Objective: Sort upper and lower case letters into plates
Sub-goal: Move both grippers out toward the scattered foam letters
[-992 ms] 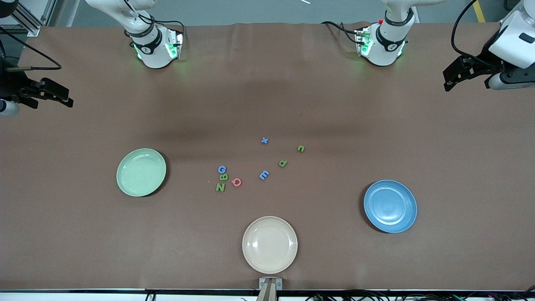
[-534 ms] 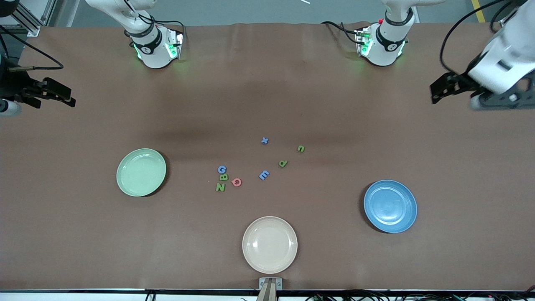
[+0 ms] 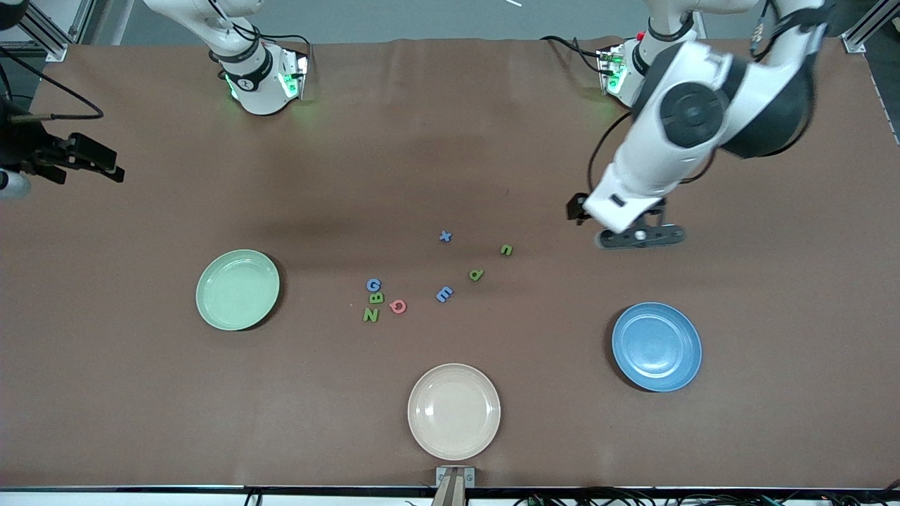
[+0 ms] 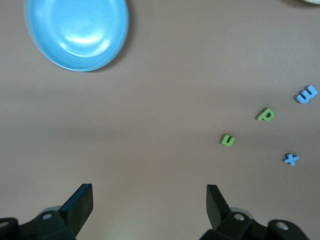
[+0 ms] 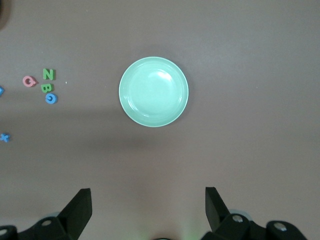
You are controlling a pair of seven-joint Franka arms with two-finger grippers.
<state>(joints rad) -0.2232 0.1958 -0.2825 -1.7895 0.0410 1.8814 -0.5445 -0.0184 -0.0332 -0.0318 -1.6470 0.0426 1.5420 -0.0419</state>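
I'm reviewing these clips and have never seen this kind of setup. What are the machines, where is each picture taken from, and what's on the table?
Two robot arms stand at a brown table. One picture looks down from across the table; the other two come from cameras on each arm's wrist. The left end effector hangs open over bare table near the small green letters, holding nothing. The right end effector waits open at its end of the table, over the mint green plate. Eight tiny foam letters lie loose mid-table. A blue plate sits toward the left arm's end, and a cream plate lies nearest the front camera. All three plates hold nothing.
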